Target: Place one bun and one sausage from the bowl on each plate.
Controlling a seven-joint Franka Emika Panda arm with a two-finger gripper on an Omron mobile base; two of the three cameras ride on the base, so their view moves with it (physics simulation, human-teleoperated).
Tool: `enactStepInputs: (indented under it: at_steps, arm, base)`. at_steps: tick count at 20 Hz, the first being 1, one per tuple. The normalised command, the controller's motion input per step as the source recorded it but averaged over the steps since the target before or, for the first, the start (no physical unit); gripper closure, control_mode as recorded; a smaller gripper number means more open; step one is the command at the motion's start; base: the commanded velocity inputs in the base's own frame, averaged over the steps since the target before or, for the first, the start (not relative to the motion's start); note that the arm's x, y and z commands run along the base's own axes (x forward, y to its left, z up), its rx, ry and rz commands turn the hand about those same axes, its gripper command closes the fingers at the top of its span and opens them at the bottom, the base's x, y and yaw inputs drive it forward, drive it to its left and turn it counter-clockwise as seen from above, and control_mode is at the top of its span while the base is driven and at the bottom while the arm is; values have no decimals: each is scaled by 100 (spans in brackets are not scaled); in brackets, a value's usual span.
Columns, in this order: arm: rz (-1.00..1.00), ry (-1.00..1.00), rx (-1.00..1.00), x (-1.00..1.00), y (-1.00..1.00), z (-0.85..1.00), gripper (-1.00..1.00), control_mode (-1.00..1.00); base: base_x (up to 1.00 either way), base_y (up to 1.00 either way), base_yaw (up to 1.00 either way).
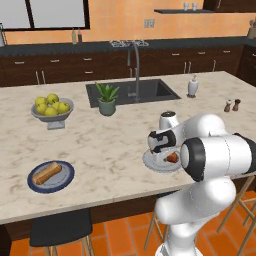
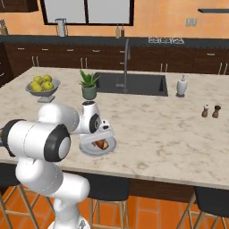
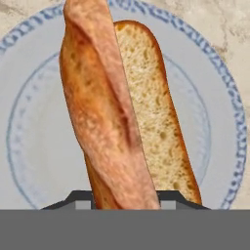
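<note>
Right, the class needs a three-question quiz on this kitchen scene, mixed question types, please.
1. True or false: the pale blue-rimmed round plate under the hand is bare.
2. The hand grips: A) a reddish-brown sausage; B) a lemon; C) a shaker.
3. How many such plates stand on the marble counter?
Key: 1 false, a tan bun lies there; 2 A; 3 two, counting the second plate.

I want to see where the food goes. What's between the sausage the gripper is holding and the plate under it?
A bun lies on the plate, right behind the sausage, in the hand view.
</note>
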Motion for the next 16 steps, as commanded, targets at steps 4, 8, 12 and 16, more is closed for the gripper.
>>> enactStepInputs:
  at_steps: [4, 8, 12, 16]
  arm:
    - [0, 0, 0, -6, 0, -19, -100, -100]
    - [0, 0, 0, -6, 0, -4, -100, -100]
    - [0, 0, 0, -11, 0, 0, -100, -100]
    - [0, -7, 0, -36, 0, 44, -100, -100]
  base:
    - [0, 0, 0]
    - [0, 0, 0]
    - [0, 0, 0]
    - [0, 0, 0]
